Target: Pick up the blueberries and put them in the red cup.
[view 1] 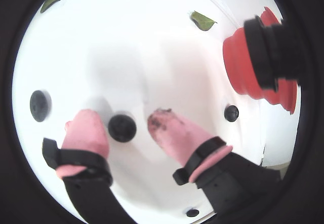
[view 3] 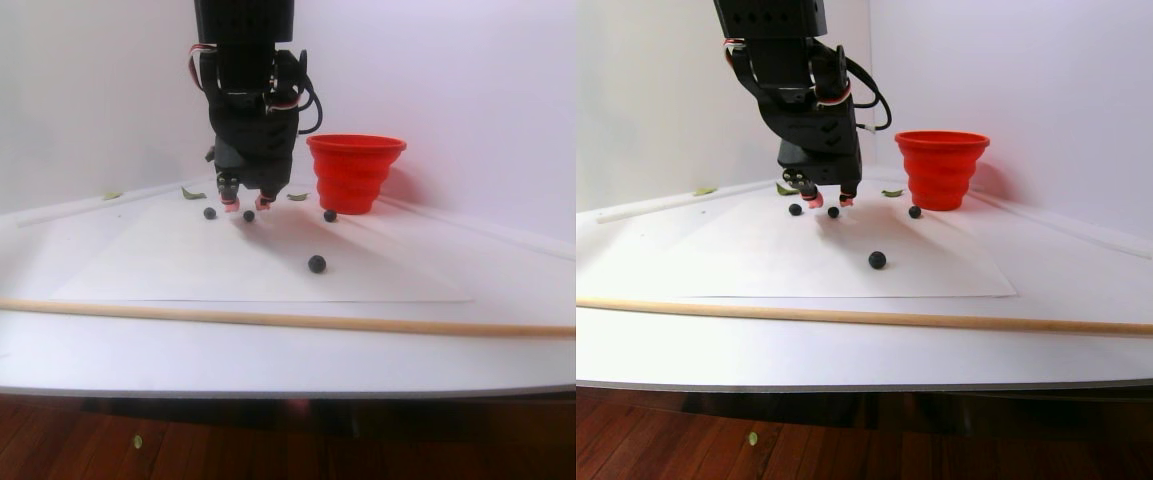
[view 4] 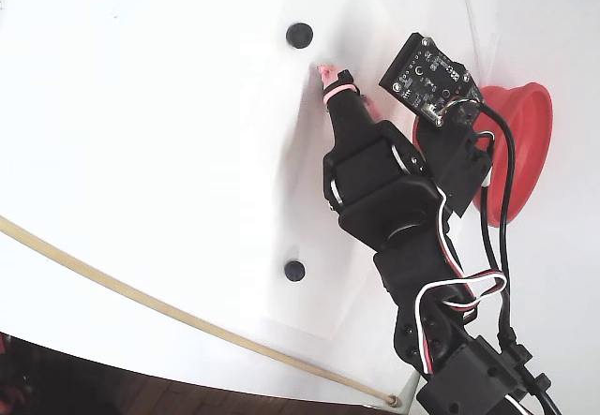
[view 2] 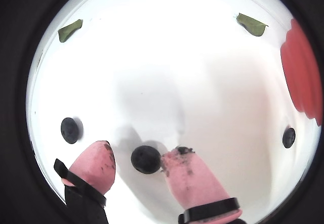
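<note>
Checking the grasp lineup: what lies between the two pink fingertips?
One blueberry on the white sheet, touching neither fingertip clearly, in both wrist views.

A long wooden dowel crosses the white table in the stereo pair's lower half; green leaf scraps lie upper right and upper left in a wrist view.

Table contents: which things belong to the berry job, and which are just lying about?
Job:
- blueberry between the open gripper fingers
- three loose blueberries
- red cup

Lying about:
- green leaf scraps
- wooden stick
- white paper sheet
</note>
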You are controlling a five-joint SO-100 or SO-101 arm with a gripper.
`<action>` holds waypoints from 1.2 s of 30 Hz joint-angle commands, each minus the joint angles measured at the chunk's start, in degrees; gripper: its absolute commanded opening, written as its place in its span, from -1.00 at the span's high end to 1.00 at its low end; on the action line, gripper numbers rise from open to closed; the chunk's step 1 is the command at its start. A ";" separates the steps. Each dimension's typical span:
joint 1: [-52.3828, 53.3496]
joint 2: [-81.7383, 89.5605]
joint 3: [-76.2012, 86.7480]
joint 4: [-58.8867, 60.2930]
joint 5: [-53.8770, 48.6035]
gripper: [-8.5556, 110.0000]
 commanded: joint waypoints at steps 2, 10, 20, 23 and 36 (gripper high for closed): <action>0.88 0.88 -3.96 -1.58 0.35 0.55; 1.41 -0.09 -3.87 -1.67 0.00 0.60; 1.67 -1.49 -4.48 -2.02 0.09 0.60; 1.67 -1.67 -4.48 -2.02 0.44 0.60; 1.41 -3.16 -5.27 -2.64 1.14 0.66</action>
